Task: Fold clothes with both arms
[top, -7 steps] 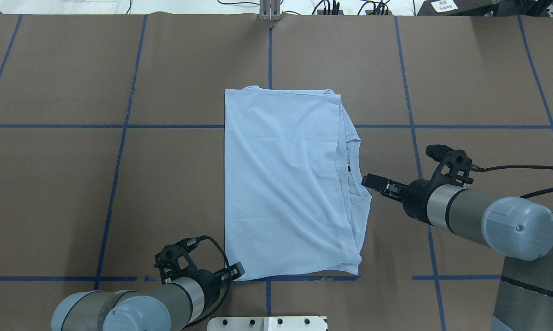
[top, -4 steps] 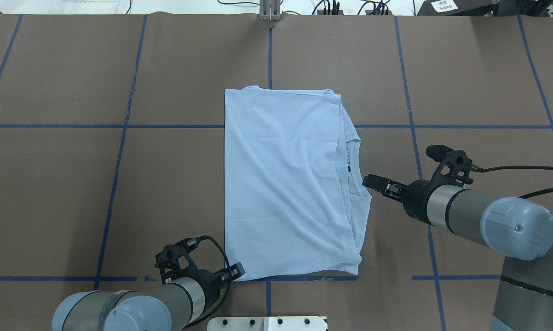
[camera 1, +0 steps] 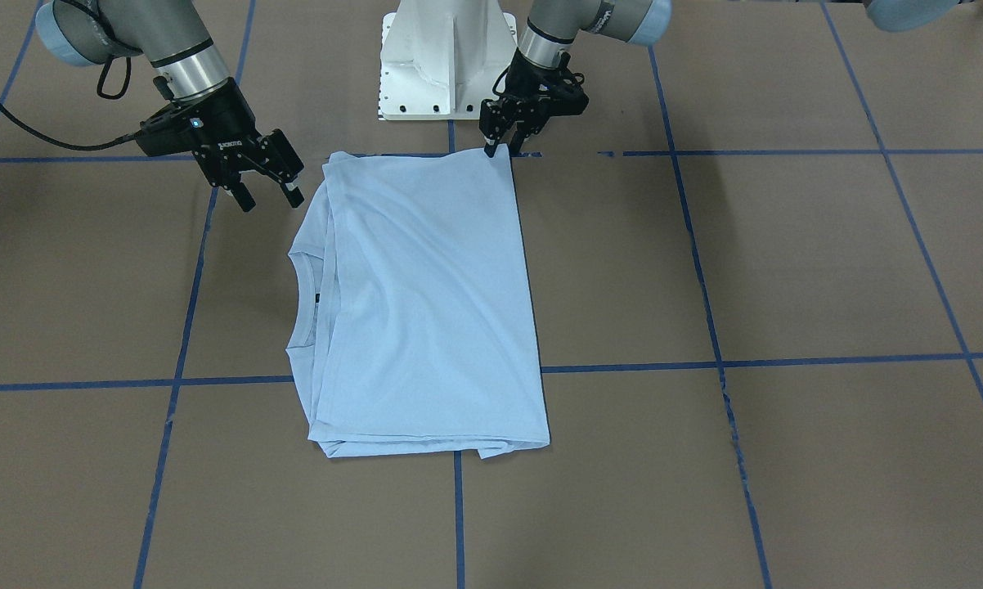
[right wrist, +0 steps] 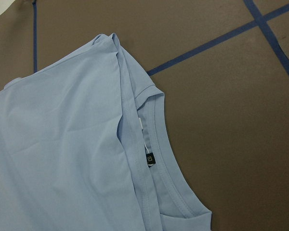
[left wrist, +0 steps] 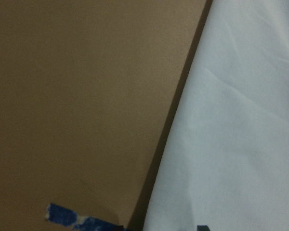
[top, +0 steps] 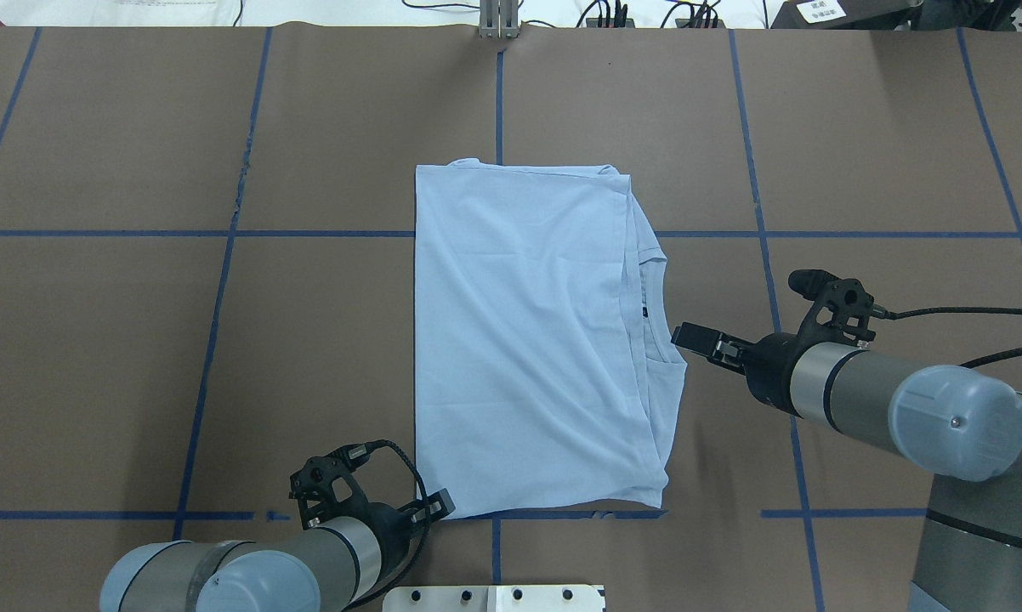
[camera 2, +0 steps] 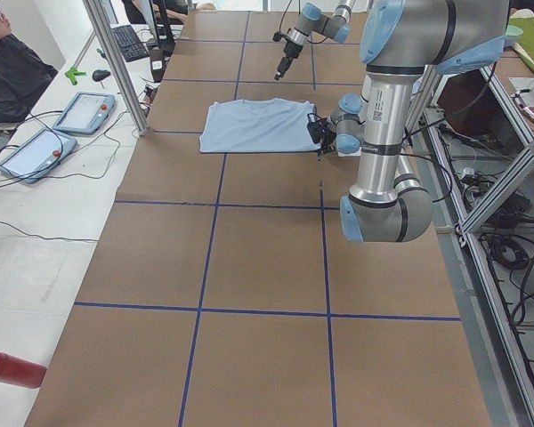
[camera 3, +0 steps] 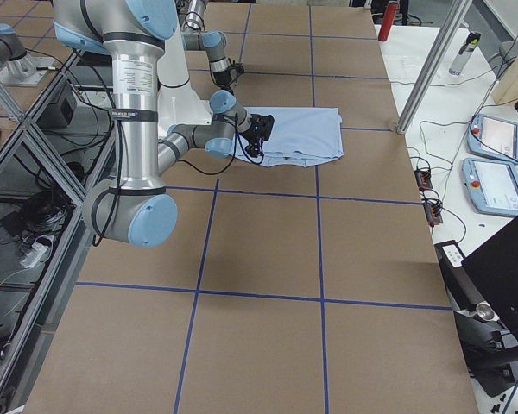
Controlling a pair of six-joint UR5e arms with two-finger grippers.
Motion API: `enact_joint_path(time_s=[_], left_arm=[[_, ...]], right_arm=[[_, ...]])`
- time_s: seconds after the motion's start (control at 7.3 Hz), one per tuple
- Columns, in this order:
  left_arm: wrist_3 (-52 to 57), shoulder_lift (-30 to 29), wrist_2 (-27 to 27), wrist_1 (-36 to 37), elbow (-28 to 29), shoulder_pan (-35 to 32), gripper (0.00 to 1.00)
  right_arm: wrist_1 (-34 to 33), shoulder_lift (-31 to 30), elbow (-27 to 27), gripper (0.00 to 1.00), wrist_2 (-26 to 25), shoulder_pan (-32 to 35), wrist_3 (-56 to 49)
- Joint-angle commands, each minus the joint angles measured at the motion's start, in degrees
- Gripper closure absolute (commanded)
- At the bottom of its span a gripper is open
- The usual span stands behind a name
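T-shirt [top: 528, 340]: soft cloth, matt, a bit crinkly. Tabletop [top: 137, 340]: brown paper-like sheet, matt, w/ blue tape lines [top: 94, 233]. Left arm [top: 307, 561] & right arm [top: 851, 395]: smooth grey metal; caps [top: 953, 421] look plastic.

1. Small shift of the left gripper [top: 440, 507] toward the robot's edge of the table [top: 137, 357] and a bit to the right in the overhead view, still about as high at the near left corner of the T-shirt [top: 528, 340].
2. Similar very small slide of the right gripper [top: 683, 337] toward the robot's edge, beside the T-shirt's right side.
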Motion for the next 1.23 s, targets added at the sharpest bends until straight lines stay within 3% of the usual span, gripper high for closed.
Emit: enact_joint_path(time_s=[0.0, 0.41, 0.69, 0.96, 1.1], left_arm=[[-0.26, -0.16, 0.0, 0.0, 0.03, 0.12, 0.45], [0.09, -0.86, 0.0, -0.09, 0.56, 0.2, 0.74], [0.53, -0.87, 0.09, -0.09, 0.47, 0.12, 1.0], [0.88, -0.87, 0.17, -0.09, 0.56, 0.12, 1.0], [0.79, -0.87, 0.17, -0.09, 0.47, 0.12, 1.0]], right_arm=[[0.01, -0.03, 0.0, 0.0, 0.0, 0.0, 0.0], [0.01, -0.03, 0.0, 0.0, 0.0, 0.0, 0.0], [-0.08, -0.03, -0.09, 0.0, 0.0, -0.09, 0.0], [-1.65, 0.84, -1.06, 0.0, -1.13, -0.35, 0.79], [-6.45, 1.81, -0.62, 0.0, -1.66, -0.35, 1.23]])
